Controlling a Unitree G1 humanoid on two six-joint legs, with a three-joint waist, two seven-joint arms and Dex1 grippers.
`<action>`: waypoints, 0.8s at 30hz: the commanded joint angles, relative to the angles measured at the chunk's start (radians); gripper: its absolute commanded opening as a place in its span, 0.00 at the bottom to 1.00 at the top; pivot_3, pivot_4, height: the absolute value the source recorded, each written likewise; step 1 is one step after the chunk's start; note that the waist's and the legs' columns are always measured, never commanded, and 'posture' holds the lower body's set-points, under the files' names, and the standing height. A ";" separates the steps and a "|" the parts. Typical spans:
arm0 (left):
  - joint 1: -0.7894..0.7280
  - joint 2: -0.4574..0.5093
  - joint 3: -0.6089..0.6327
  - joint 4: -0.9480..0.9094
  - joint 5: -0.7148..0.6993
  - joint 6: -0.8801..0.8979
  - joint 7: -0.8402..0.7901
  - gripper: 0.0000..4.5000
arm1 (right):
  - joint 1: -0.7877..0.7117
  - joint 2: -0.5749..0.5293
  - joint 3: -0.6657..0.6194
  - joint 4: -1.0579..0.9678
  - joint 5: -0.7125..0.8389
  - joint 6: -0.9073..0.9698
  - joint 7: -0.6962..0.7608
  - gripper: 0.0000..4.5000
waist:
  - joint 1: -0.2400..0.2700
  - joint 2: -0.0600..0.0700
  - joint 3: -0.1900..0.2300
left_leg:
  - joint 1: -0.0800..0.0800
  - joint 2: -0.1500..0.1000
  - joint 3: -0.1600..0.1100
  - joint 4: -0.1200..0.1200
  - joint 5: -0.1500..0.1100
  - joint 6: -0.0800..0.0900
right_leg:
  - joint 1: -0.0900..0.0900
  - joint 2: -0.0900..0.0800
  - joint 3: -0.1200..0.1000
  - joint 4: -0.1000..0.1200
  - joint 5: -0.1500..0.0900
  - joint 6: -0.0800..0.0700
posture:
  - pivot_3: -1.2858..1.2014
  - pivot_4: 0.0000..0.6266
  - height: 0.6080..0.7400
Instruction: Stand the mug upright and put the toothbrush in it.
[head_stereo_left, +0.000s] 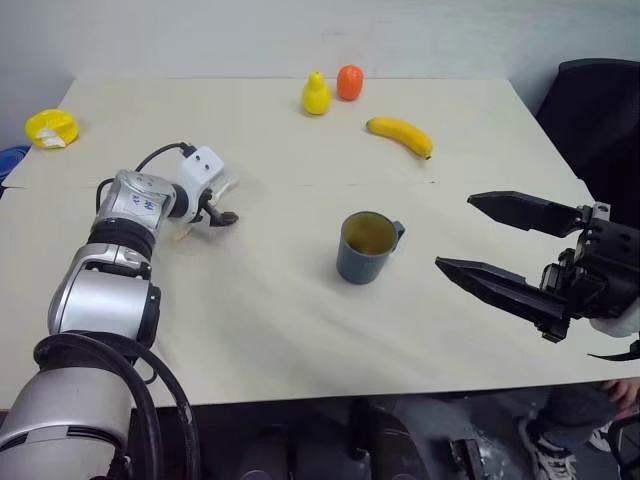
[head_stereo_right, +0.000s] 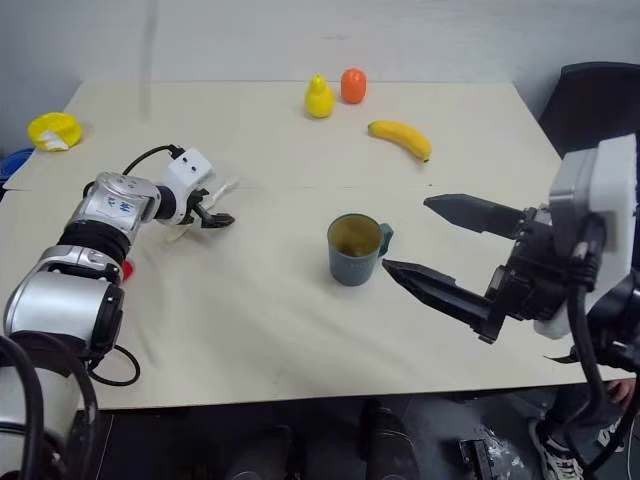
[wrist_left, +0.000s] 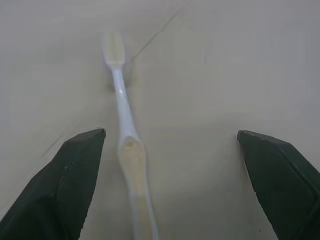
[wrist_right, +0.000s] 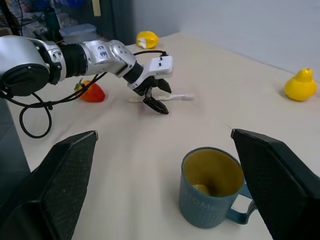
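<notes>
Mug (head_stereo_left: 367, 247) upright near the middle of the counter (head_stereo_left: 300, 330), open mouth up, yellowish inside showing, handle turned to the right. Nothing long standing in it.

Toothbrush (wrist_left: 125, 145) flat on the counter at the left, well apart from the mug, bristled head toward the far side. Left claw (wrist_left: 170, 175) over its handle, fingers (wrist_left: 75, 175) spread wide apart with the toothbrush between them, closer to one finger than the other; contact with either finger not seen. Same claw (head_stereo_left: 210, 205) angled downward at the counter surface.

Right claw (head_stereo_left: 495, 240) raised at the right of the mug, fingers wide apart, nothing between them, clear of the mug.

Far side of the counter: banana (head_stereo_left: 400, 135), yellow pear (head_stereo_left: 316, 94) beside an orange fruit (head_stereo_left: 349, 82). Yellow object (head_stereo_left: 51, 128) at the far left edge. Red strawberry (wrist_right: 91, 93) near the left arm.
</notes>
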 joint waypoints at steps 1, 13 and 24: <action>-0.029 0.009 -0.004 0.021 0.044 -0.015 0.066 1.00 | 0.007 -0.018 -0.029 -0.011 0.010 -0.004 -0.033 0.99 | 0.001 0.000 0.000 | 0.000 0.000 0.003 0.000 -0.001 0.001 | 0.000 -0.001 -0.001 0.000 0.000 0.000 | 0.52 0.24 1.00; -0.008 -0.004 0.071 0.045 0.029 0.054 0.057 0.47 | 0.029 -0.031 -0.001 -0.042 -0.048 0.000 -0.049 1.00 | -0.001 -0.001 -0.001 | 0.002 0.005 0.011 0.002 -0.001 0.002 | 0.000 -0.002 0.001 -0.001 0.003 0.002 | 0.52 0.24 1.00; -0.082 -0.039 0.274 0.012 -0.157 0.178 -0.072 0.03 | 0.132 0.017 -0.059 -0.049 -0.024 0.025 -0.037 1.00 | 0.008 -0.002 0.000 | 0.001 0.003 0.012 0.002 -0.002 0.002 | 0.000 -0.002 0.000 -0.001 0.003 0.002 | 0.52 0.24 1.00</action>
